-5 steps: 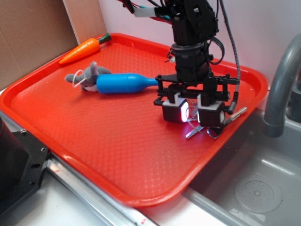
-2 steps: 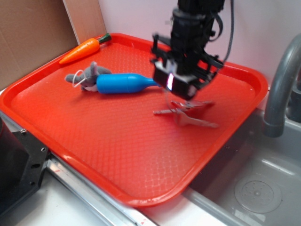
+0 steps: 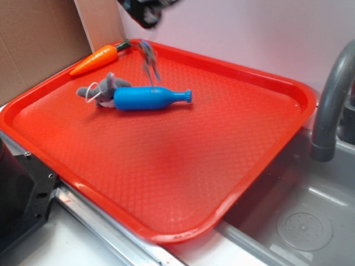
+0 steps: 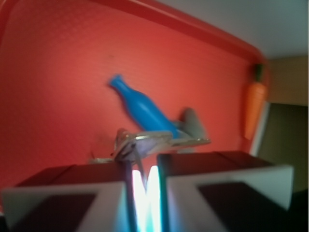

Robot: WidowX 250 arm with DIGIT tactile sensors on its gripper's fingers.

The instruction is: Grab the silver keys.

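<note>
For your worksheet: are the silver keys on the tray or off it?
Off: the silver keys dangle above the red tray, pinched in the shut tool.

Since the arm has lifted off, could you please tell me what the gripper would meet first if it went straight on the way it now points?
Probably the blue bottle: in the wrist view it lies just beyond the silver keys clamped in the gripper. Depth is blurred, so the grey plush mouse beside it or the red tray might come first.

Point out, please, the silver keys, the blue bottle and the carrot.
silver keys (image 4: 159,141), wrist view, flat blade above the fingers.
blue bottle (image 3: 145,98), exterior view, middle of its body.
carrot (image 3: 95,60), exterior view, orange body.
</note>
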